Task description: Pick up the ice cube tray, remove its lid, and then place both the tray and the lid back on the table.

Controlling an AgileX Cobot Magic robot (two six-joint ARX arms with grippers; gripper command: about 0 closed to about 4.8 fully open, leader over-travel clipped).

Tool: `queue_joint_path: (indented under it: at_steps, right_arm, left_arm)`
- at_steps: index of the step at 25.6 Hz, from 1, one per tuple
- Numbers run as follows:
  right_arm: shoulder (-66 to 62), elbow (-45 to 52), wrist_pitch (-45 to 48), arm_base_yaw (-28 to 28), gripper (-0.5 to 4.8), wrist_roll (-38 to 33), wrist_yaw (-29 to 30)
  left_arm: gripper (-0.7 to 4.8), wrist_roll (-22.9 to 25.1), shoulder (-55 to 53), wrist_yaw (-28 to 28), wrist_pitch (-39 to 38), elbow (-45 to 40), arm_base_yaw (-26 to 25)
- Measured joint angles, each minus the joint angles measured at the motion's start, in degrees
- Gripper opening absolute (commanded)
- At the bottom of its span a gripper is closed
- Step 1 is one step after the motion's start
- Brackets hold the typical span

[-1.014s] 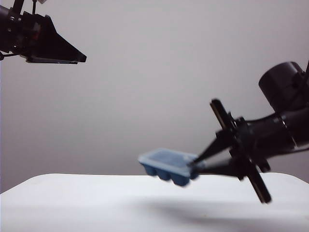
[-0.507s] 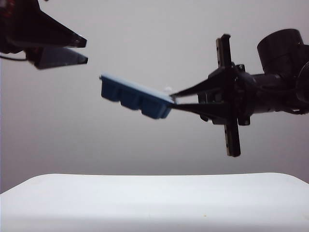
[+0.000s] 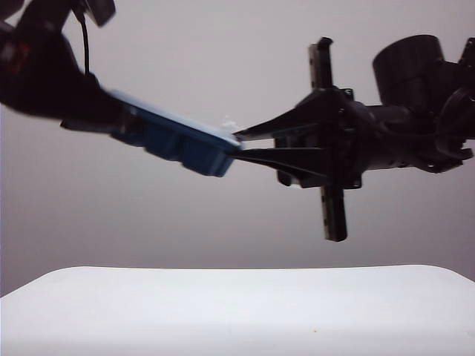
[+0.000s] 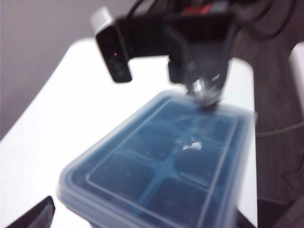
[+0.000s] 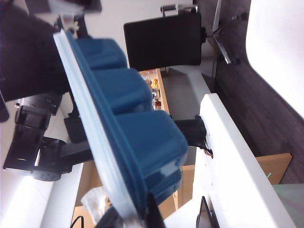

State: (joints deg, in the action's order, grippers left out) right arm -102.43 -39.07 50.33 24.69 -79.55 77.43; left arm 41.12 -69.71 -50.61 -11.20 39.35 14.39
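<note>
Left side of the exterior view: left gripper [image 3: 104, 119] has come in from the upper corner, where it hung well clear of the tray a second ago. It is now at the tray's far end, its dark body covering that end. Jaws are wide apart; the left wrist view shows both fingertips at the bottom edge of frame, one partly behind the tray, not touching anything I can make out.

Middle: ice cube tray [image 3: 178, 141], lid [image 4: 156, 164] on top, has risen from just over the table to high above it, tilted with the left end up.

Right: right gripper [image 3: 236, 144] is clamped tight on the tray's near end (fingertips pinch the rim, seen in the right wrist view).

Below: table [image 3: 237, 311], bare.

Reading: the pick-up looks done; the left gripper seems placed to take the lid's edge, which is not yet separated.
</note>
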Motion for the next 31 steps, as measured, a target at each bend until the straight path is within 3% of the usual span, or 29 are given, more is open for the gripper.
queue_joint_path:
  at_steps: [11,13,17,18,20,23,24,25,26,31]
  right_arm:
    - [0.20,-0.46,1.75,3.23,-0.09,-0.11,0.90]
    - [0.20,-0.63,1.75,3.23,-0.09,-0.09,1.33]
    - [0.20,-0.74,1.73,3.15,-0.08,-0.11,1.46]
    - [0.20,-0.74,1.73,3.15,-0.08,-0.11,1.49]
    - [0.20,-0.76,1.73,3.13,-0.08,-0.15,1.01]
    - [0.20,-0.79,1.79,3.08,-0.08,-0.13,0.83]
    - [0.20,-0.79,1.99,3.08,0.12,-0.15,0.79]
    - [0.20,-0.79,2.27,3.06,1.07,-0.15,0.76]
    - [0.20,-0.76,2.99,3.04,1.44,-0.07,0.33]
    - [0.09,-0.68,7.45,2.21,1.70,1.16,-1.16]
  left_arm:
    - [4.79,0.11,-0.04,-9.68,-1.53,-0.02,0.07]
    - [4.31,-0.28,-0.07,-10.54,-1.55,-0.02,0.72]
    - [4.15,-0.61,-0.07,-11.39,-1.84,-0.04,2.49]
    - [3.50,-0.66,-0.07,-11.39,-1.88,-0.11,2.78]
    - [2.80,-0.63,-0.09,-11.56,-2.01,-0.11,2.91]
    - [2.48,-0.87,-0.11,-11.17,-2.12,-0.13,2.86]
    - [1.97,-0.85,-0.11,-11.10,-2.08,-0.13,2.86]
    - [1.79,-0.85,-0.09,-11.08,-2.03,-0.13,2.86]
    - [1.79,-0.85,-0.09,-10.84,-1.88,-0.11,2.86]
    - [1.79,-1.09,-0.07,-8.72,-0.31,-0.09,3.17]
